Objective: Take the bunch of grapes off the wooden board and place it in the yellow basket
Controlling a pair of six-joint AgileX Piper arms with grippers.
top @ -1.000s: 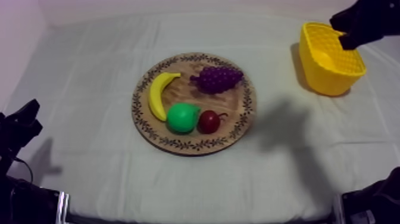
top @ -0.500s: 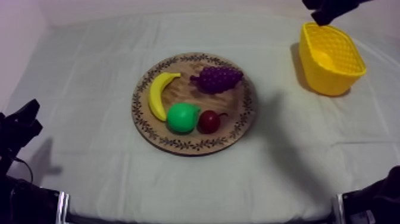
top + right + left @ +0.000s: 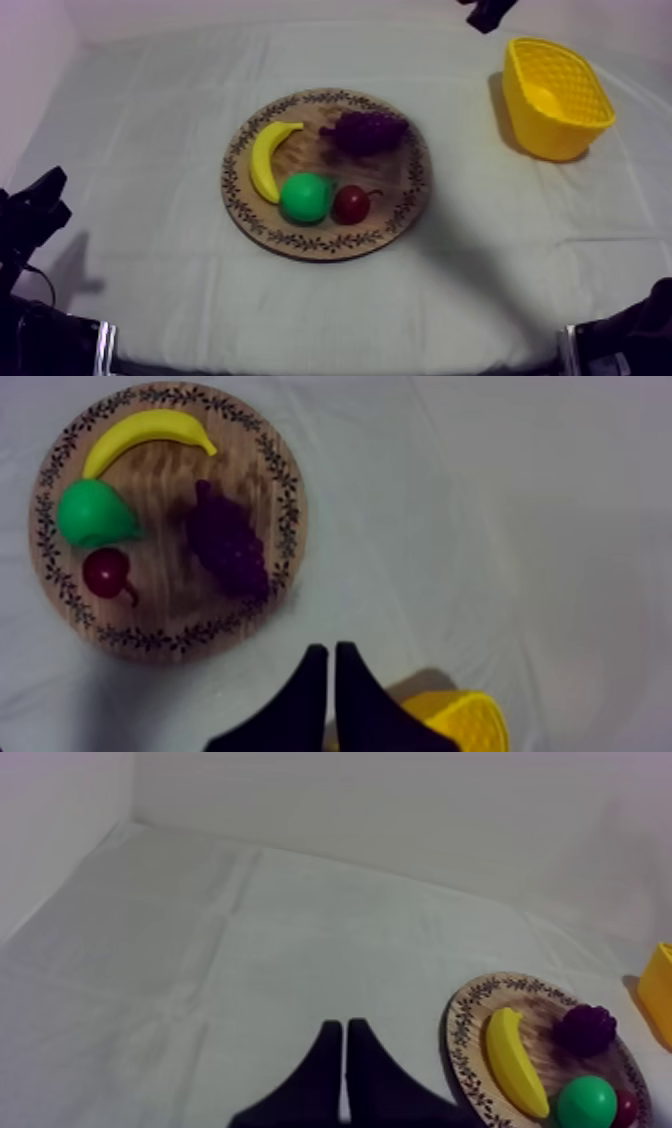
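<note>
Top view: round wooden board [image 3: 240, 190] at mid-desk [image 3: 150, 110] on the grey-white cloth. On the board: bunch of grapes [image 3: 365, 130] at the far side, close to the patterned rim and toward the basket side; banana [image 3: 265, 160] along the left side; pear [image 3: 306, 197] and small red fruit [image 3: 350, 204] side by side at the near edge. Yellow basket [image 3: 545, 140] upright at the right of the desk, well apart from the board. Right gripper [image 3: 487, 14] high at the far edge, between board and basket, clear of both. Left gripper [image 3: 40, 205] low at the left edge, well apart from the board.

Left wrist view: own fingers [image 3: 325, 1062] pressed together as a narrow wedge, nothing between them, over bare cloth. Board beside them, with banana, grapes and pear on it.

Right wrist view: own fingers [image 3: 352, 686] likewise together as a narrow wedge, holding nothing. Grapes lying on the board beyond the fingertips, untouched. Basket rim just beside the fingers.
</note>
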